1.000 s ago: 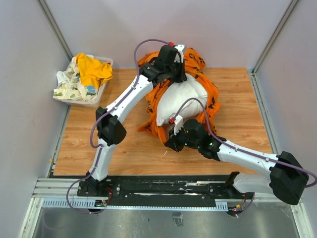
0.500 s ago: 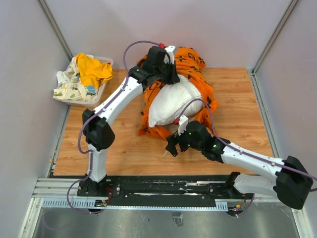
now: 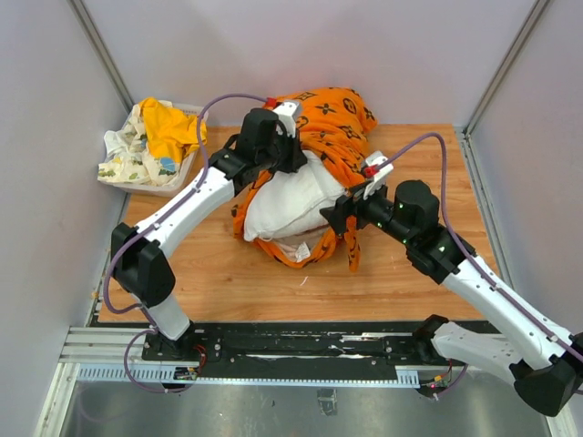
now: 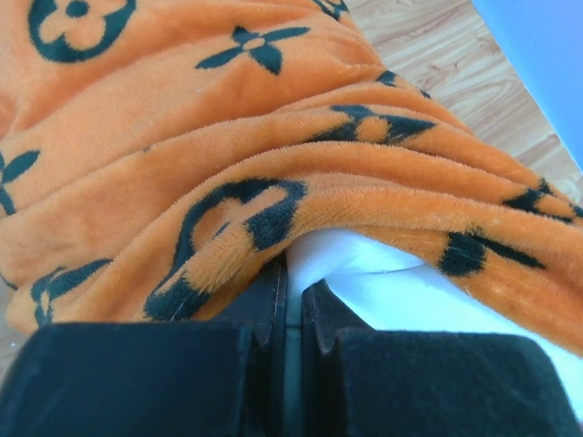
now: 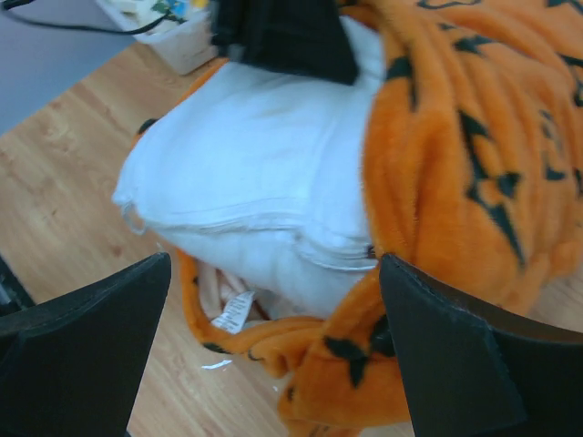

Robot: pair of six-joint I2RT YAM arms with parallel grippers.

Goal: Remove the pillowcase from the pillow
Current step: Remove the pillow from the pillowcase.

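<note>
Showing a job roughly half done: the white pillow (image 3: 282, 200) lay mid-worktop (image 3: 437, 164), its near end bare, while the orange pillowcase (image 3: 332, 114) bunched over its far end. The left claw (image 4: 293, 296) was pinched closed at the pillowcase's edge. The right claw (image 5: 275, 264) gaped wide, empty.

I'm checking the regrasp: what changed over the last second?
The right end effector let go of the bundle's near edge, opened, and moved round to the right side of the pillow. The left end effector dragged the pillowcase and pillow leftward. It stays shut on the pillow at the pillowcase's edge; the cloth bin hasn't moved.
</note>
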